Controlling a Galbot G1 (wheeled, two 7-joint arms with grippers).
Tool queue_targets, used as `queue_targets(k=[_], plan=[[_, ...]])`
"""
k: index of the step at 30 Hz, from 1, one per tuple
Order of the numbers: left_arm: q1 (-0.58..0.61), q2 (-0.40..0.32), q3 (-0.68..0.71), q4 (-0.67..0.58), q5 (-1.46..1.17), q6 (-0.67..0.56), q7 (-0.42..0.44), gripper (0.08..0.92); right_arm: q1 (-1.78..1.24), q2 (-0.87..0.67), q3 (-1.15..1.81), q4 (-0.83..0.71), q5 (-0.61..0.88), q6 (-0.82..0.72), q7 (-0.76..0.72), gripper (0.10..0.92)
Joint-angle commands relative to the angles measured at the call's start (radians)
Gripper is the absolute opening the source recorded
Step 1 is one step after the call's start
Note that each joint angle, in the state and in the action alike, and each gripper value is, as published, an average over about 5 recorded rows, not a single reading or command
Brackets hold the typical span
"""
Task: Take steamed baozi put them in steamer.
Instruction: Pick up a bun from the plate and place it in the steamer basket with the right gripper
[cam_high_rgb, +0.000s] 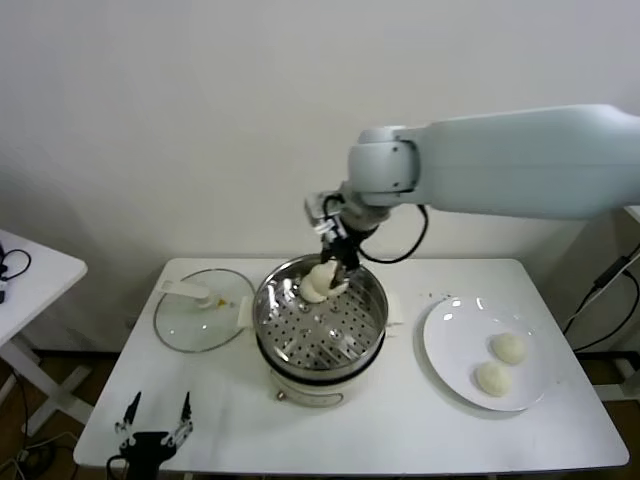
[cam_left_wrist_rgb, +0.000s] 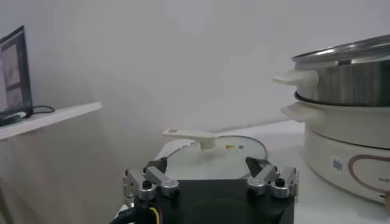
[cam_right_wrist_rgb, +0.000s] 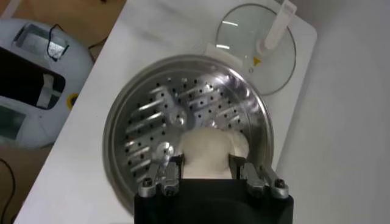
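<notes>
The steel steamer (cam_high_rgb: 372, 300) stands mid-table on its cream base, with its perforated tray (cam_right_wrist_rgb: 152, 128) bare on the near side. My right gripper (cam_high_rgb: 335, 275) hangs over the far part of the tray, shut on one off-white baozi (cam_high_rgb: 318, 282). In the right wrist view that bun (cam_right_wrist_rgb: 206, 149) fills the gap between the fingers (cam_right_wrist_rgb: 206, 163). A pale bulge beside it may belong to another bun; I cannot tell. Two baozi (cam_high_rgb: 509, 347) (cam_high_rgb: 492, 378) lie on the white plate (cam_high_rgb: 450, 340) to the right. My left gripper (cam_high_rgb: 153, 412) rests open at the front left.
A glass lid (cam_high_rgb: 200, 310) with a white handle lies flat to the left of the steamer, just ahead of the left gripper (cam_left_wrist_rgb: 204, 164). The steamer's side handle (cam_left_wrist_rgb: 295, 78) juts toward it. A small white side table (cam_high_rgb: 30, 265) stands off to the left.
</notes>
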Motion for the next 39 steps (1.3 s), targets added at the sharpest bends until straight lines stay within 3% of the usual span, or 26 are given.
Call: queue_targets(k=[1,17,34,39], plan=[[0.002,-0.003,-0.003,-0.002,0.001,-0.002,0.0,0.823,-0.149,0.164,0.057,-0.098,0.017,-0.065,0.062,0.526],[-0.003,-0.006,-0.009,0.009,0.0,-0.001,0.0,0.823,-0.331,0.239,0.056,-0.288,-0.136,-0.063,0.073,0.526],[-0.007,-0.001,-0.007,0.014,-0.002,0.009,0.002,0.823,-0.335,0.252,0.033,-0.279,-0.146,-0.061,0.066,0.531],[-0.006,-0.001,-0.007,0.012,-0.001,0.011,0.002,0.823,-0.32,0.235,0.039,-0.261,-0.17,-0.04,0.061,0.596]])
